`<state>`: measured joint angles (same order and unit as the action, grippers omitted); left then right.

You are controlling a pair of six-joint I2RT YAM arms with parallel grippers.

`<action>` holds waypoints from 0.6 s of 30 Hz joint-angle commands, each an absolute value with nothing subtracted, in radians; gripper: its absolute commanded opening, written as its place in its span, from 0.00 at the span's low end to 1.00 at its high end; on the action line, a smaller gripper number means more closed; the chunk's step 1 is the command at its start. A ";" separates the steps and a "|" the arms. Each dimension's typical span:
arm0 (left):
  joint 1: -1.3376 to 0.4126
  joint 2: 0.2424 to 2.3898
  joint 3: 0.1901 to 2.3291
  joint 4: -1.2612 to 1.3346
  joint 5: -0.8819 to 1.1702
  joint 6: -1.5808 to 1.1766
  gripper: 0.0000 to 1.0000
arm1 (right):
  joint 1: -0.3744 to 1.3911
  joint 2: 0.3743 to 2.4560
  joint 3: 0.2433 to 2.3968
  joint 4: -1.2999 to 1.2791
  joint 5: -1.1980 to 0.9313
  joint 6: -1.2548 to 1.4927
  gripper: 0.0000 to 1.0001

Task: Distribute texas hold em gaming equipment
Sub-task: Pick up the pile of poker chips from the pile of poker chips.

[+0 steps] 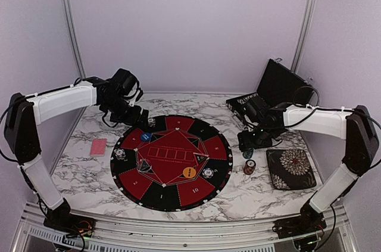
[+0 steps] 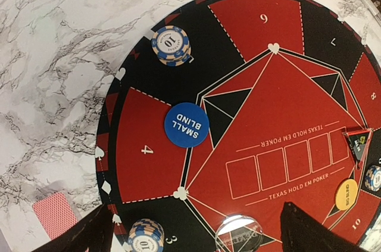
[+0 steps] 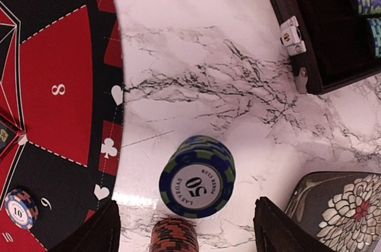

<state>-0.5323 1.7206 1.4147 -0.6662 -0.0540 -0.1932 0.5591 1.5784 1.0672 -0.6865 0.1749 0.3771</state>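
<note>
Right claw [image 3: 184,237] hung directly above a stack of blue-and-green chips marked 50 [image 3: 197,176], fingers spread well apart and grasping nothing. In the right wrist view the two dark fingertips showed at the bottom edge, one on either side of that stack, with clear marble between each tip and the chips. The stack stood upright on the tabletop [image 3: 196,67], so it had no long axis to line up with; a straight drop would likely have put the fingers around it.

A second stack, red and dark-striped [image 3: 173,235], sat just beside the blue-and-green one on the claw side and lay between the fingertips too. That was the risk, as I judged it: a careless closing could have caught the wrong stack or knocked both.

Taking the blue-and-green stack as the landmark: the round mat [image 1: 171,162] lay just beside it, toward the left arm, with seat 8 the nearest wedge and a blue-and-white 10 chip [image 3: 21,208] on the black wedge next to it. The open case [image 3: 333,31], with more chips inside, lay on the far side from the claw. The flowered tray [image 3: 339,213] sat near the stack, away from the mat.

The right arm was by far the nearer. Left claw [image 2: 196,228] hovered over the opposite rim of the mat, fully released and empty, above the SMALL BLIND disc [image 2: 186,124], with 10 chips at seat 3 [image 2: 144,237] and near seat 5 [image 2: 171,46], an orange disc [image 2: 346,194] further in, and a red-backed card [image 2: 55,214] off the mat on the marble.
</note>
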 commanded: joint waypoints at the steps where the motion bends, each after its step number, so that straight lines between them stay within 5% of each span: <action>1: -0.535 1.684 1.396 -0.636 -0.064 -0.178 0.99 | 0.518 1.600 1.085 -0.640 0.149 0.354 0.74; 18: -0.535 1.695 1.385 -0.629 -0.061 -0.176 0.99 | 0.505 1.674 1.109 -0.599 0.148 0.351 0.70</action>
